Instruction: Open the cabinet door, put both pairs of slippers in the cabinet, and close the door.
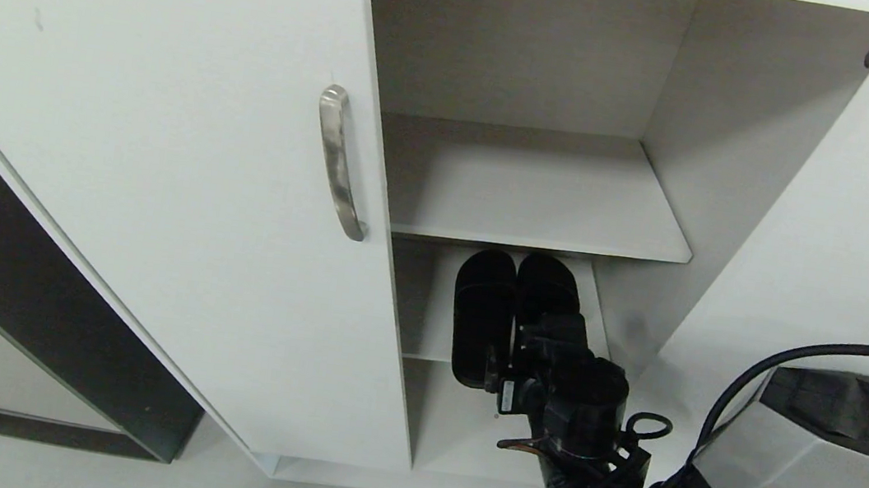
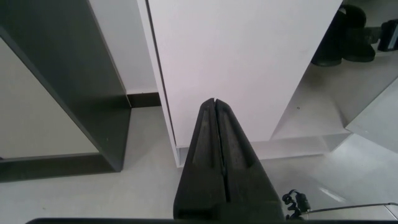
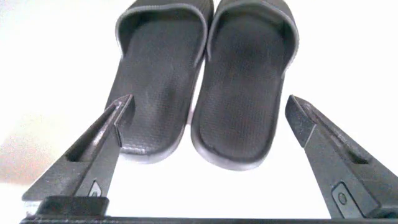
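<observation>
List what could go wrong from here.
1. The right gripper is open around the heels of the slippers; pulling back crooked could drag one off the shelf.
2. The heels seem to overhang the shelf edge, so the closing door might catch them.
3. The open door stands close to that gripper; a wide swing could knock it.

Head view, near 5 o'clock: my right arm's black wrist housing [image 1: 582, 395] covers the heel end of the right one in the pair of black rubber slide slippers [image 1: 486, 308], so I can't see how far out that one sits. From the right wrist, their toes are clipped by the frame edge. From the left wrist, they are small and also clipped. In the head view, the open white laminate cabinet door [image 1: 861, 213] runs off frame at 3 o'clock.
</observation>
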Controlling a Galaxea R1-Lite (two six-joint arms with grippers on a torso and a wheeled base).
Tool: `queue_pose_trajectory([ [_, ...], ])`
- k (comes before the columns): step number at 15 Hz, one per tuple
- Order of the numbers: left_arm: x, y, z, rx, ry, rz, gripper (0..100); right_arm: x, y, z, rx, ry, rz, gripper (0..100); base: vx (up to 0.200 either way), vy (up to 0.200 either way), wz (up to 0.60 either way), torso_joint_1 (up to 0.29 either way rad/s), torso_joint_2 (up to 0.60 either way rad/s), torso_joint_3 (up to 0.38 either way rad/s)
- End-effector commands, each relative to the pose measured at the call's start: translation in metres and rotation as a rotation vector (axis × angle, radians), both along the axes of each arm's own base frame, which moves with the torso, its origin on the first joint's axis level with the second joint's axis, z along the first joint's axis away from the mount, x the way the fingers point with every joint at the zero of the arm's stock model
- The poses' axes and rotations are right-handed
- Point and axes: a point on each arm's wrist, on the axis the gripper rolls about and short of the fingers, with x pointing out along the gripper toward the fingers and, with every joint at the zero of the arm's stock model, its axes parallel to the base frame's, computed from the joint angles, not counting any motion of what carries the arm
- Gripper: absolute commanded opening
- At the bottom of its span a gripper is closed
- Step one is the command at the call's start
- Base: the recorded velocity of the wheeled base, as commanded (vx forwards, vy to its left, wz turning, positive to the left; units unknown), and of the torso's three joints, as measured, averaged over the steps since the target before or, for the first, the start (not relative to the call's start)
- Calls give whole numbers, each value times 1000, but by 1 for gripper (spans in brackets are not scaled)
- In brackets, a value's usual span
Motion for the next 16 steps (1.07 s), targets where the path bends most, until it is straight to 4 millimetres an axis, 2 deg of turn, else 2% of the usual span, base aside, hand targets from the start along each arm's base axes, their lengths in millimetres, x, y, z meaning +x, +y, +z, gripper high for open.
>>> queue_pose_trajectory([
  [1, 0, 0, 0, -1, 1, -1, 0, -5, -3, 3, 4, -3, 4, 100, 0, 0, 0, 0, 0, 0],
  [12, 0, 0, 0, 12, 1, -2, 0, -4, -3, 3, 7, -7, 3, 100, -200, 0, 0, 2, 3, -2],
  [16, 0, 0, 0, 12, 1, -2, 0, -5, -4, 2, 7, -3, 4, 100, 0, 0, 0, 0, 0, 0],
])
